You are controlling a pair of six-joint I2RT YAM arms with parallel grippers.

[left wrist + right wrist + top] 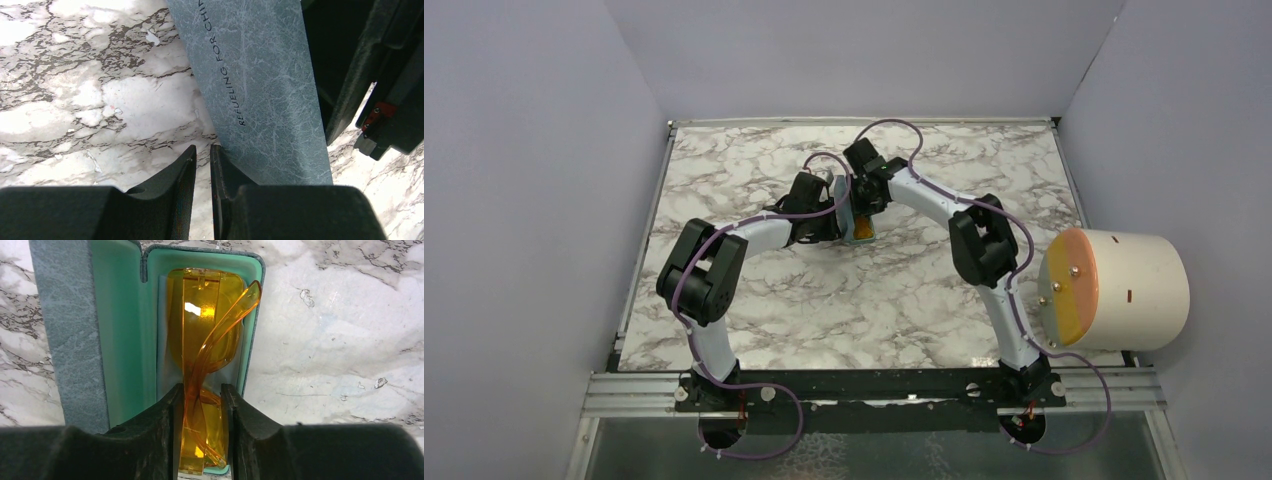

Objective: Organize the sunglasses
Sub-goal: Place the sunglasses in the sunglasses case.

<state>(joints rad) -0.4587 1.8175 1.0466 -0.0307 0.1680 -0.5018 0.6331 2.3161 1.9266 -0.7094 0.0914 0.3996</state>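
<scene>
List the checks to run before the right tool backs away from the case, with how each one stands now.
1. Are the sunglasses in the case? Ok: folded, lying in the green-lined tray.
2. Has the right tool let go? Cannot tell: its fingers flank the sunglasses closely.
3. Are the arms tucked flat? Not ok: one arm slants across the lens, its tip at the case rim, and may block closing.
4. Is the lid open? Ok: it stands up beside the left tool.
5. Is the left tool empty? Ok: nothing lies between its fingers.
</scene>
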